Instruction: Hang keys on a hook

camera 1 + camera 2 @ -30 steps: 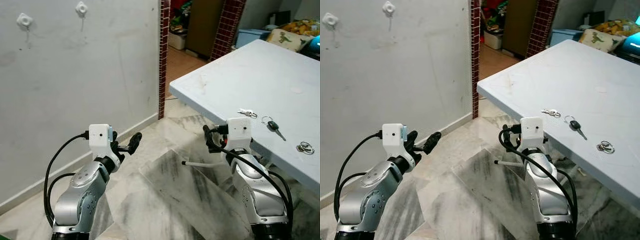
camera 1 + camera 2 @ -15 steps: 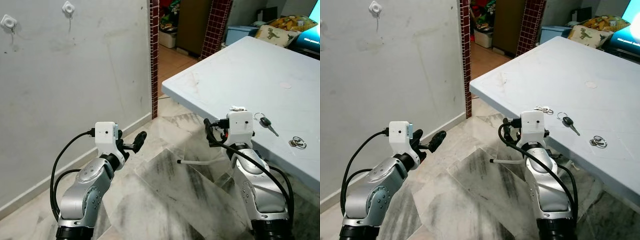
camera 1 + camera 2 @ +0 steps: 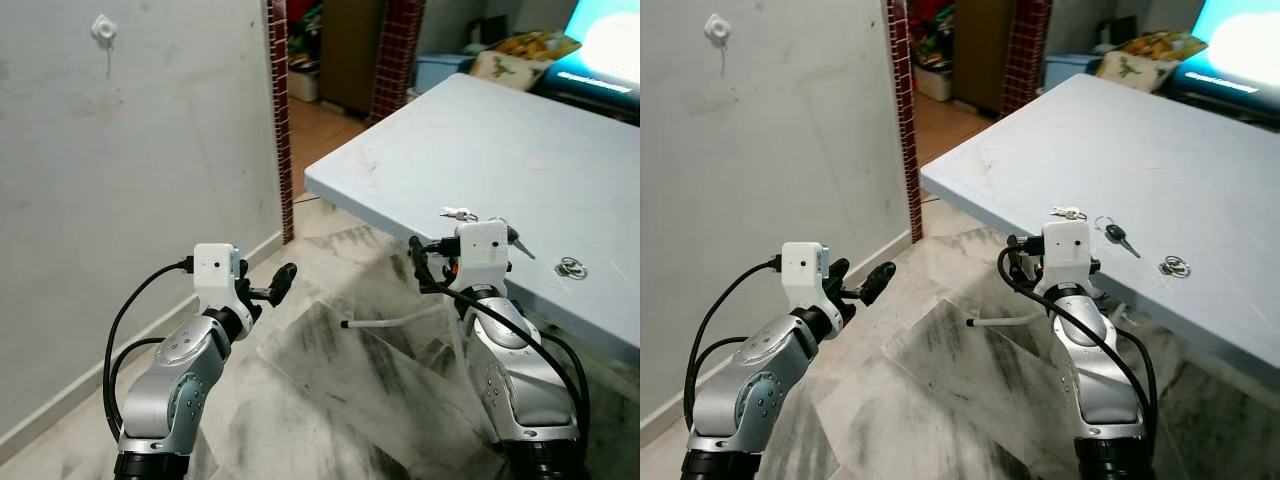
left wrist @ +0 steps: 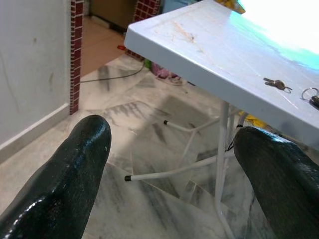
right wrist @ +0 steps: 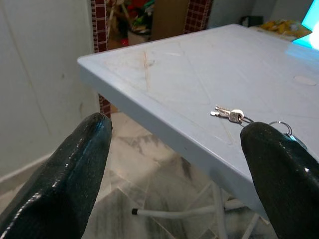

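Note:
A small silver key pair (image 3: 1068,213) lies near the front edge of the pale blue table (image 3: 560,130). A black-headed key on a ring (image 3: 1116,233) and a bunch of rings (image 3: 1175,266) lie beside it. The right gripper (image 5: 177,159) is open and held in front of the table edge, above and short of the silver keys (image 5: 228,114). The left gripper (image 4: 174,164) is open over the marble floor, pointing at the table from further left. A white hook (image 3: 102,29) sits high on the grey wall to the left.
A brick-edged doorway (image 3: 277,110) opens between the wall and the table. White table legs (image 3: 385,320) cross the floor under the table edge. A blue box and a patterned cushion (image 3: 1140,68) lie beyond the table's far side.
The whole picture has shifted left, so the camera has turned towards the table; one of two wall hooks has left the picture. Both arms have moved a little, fingers open.

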You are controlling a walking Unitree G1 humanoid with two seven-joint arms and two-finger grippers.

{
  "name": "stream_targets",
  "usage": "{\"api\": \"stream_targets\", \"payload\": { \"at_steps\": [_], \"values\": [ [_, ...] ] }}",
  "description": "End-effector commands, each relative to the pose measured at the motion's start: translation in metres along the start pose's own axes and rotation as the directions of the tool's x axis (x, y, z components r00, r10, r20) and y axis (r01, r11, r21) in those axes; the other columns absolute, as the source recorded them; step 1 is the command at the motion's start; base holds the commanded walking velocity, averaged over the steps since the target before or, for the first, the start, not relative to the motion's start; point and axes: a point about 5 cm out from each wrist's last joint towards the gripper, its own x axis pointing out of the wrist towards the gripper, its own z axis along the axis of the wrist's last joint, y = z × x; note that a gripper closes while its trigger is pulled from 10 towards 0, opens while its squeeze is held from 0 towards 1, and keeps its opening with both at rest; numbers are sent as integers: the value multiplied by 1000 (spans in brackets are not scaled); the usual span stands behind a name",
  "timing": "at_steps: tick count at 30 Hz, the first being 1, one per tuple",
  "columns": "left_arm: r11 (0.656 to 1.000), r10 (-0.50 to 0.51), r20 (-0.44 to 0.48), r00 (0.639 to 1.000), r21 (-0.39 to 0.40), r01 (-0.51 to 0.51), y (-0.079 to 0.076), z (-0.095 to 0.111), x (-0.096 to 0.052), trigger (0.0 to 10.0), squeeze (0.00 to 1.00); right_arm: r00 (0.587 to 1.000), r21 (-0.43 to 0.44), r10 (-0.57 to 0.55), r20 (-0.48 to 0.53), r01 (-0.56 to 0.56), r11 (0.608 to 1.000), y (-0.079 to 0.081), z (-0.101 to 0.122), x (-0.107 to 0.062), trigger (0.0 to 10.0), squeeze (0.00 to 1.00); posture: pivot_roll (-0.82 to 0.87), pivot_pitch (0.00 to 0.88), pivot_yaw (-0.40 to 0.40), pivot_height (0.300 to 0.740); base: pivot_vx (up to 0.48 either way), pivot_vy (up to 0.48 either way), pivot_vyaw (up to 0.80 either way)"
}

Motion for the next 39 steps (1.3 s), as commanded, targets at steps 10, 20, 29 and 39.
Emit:
{"api": "stream_targets", "payload": {
  "at_steps": [10, 20, 29, 39],
  "values": [
    [1000, -12, -8, 1000, 13, 12, -2, 1, 2, 10000, 0, 1000, -8, -19, -11, 18, 1000, -4, -1, -1, 10000, 0, -32, 0, 13, 740, 0, 295, -771],
    [1000, -12, -14, 1000, 15, 13, -3, 0, 2, 10000, 0, 1000, -9, -25, -10, 25, 1000, -5, -2, -1, 10000, 0, -33, 4, 13, 740, 0, 213, -608],
    [998, -54, 10, 998, 31, 54, -8, 4, 2, 10000, 0, 999, -24, -47, -11, 47, 999, -7, -2, -1, 10000, 0, -31, 8, 15, 740, 0, 0, 0],
    [996, -85, 18, 996, 14, 84, -9, 2, 0, 10000, 0, 987, -73, -152, -54, 148, 986, -27, -12, -2, 10000, 0, -34, 7, 15, 740, 0, 0, 0]
  ]
}}
